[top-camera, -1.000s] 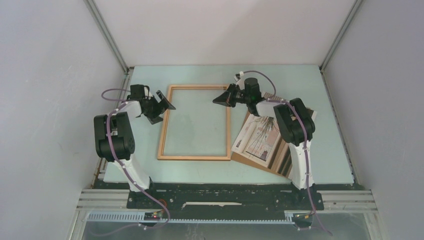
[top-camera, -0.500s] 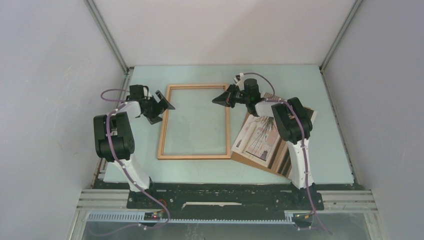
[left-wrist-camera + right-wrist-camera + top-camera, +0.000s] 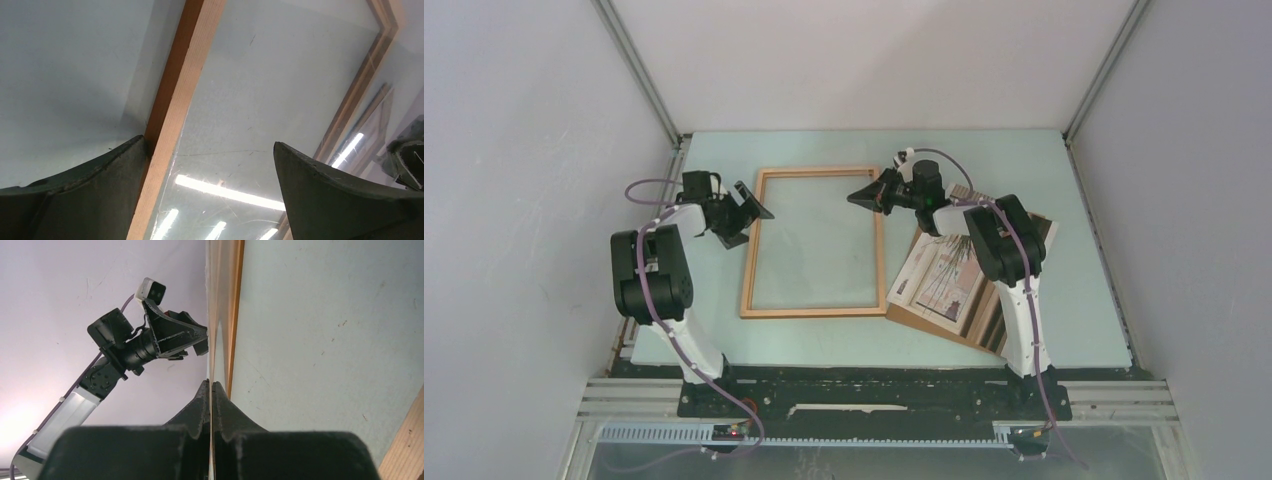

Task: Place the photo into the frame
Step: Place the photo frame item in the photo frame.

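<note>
The frame [image 3: 814, 314], thin light wood, lies flat in the middle of the table with a clear glass pane [image 3: 814, 245] held up over it at the right side. My right gripper [image 3: 856, 199] is at the frame's right rail near its far end, shut on the pane's thin edge [image 3: 211, 382]. My left gripper [image 3: 752, 213] is open and straddles the left rail [image 3: 185, 95]; the rail passes between its tips [image 3: 209, 141]. The photo [image 3: 944, 275], a spiky plant on pale walls, lies to the right of the frame, partly under my right arm.
A brown backing board [image 3: 984, 318] lies under the photo, tilted, near the right arm's base. White enclosure walls surround the table. The table's green surface [image 3: 824, 150] shows behind the frame.
My right gripper has hardly moved while staying shut on the pane's edge. The left gripper has hardly moved.
</note>
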Motion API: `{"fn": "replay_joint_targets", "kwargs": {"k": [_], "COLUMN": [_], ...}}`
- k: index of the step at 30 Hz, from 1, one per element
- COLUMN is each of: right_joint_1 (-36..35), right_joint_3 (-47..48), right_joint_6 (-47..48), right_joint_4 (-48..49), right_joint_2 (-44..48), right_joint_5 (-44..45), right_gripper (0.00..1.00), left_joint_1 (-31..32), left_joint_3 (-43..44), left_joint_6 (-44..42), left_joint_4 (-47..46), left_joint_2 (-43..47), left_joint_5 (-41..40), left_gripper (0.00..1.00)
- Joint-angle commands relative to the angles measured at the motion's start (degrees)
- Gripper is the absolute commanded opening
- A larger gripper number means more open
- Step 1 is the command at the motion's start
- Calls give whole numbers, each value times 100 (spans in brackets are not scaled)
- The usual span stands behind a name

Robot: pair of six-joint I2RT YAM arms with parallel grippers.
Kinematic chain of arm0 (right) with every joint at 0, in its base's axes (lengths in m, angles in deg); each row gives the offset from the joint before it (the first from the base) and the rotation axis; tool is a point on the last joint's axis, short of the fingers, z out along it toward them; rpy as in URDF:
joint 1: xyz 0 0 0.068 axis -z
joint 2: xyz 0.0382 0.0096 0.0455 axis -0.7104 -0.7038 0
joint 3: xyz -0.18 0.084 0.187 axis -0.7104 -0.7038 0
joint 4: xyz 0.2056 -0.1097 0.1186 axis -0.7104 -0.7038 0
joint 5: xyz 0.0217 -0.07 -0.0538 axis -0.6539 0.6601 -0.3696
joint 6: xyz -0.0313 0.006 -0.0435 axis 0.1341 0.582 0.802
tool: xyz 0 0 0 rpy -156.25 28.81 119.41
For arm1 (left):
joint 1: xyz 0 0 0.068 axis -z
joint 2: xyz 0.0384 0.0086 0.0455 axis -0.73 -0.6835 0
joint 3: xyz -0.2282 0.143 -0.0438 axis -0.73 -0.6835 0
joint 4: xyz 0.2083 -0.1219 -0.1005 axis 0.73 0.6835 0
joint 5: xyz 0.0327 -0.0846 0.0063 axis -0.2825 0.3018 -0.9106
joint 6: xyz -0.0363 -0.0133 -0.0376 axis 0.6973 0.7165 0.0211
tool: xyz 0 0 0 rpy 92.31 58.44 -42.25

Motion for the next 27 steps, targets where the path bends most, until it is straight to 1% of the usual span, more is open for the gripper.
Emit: {"fn": "replay_joint_targets", "kwargs": {"k": [1,10,20,27], "right_joint_1": [-76,-216,-287,-366], "right_joint_3": [-53,-204,-294,-293], "right_joint_6": [-204,-558,-627,-217], "right_joint_4": [451,757,621,309], "right_joint_2": [-46,-101,-153,-109], "right_joint_5": [338,555,718,907], "right_gripper": [0,0,0,0], "left_joint_1": [0,-2,-1,-2], "left_joint_3": [-186,-212,-231,-228], "left_joint_6": [177,191,221,216], "left_joint_4": [-33,-63,-94,-94], "left_joint_2": [291,339,330,329], "left_joint_5": [377,416,464,464], "left_gripper": [100,100,100,100]}}
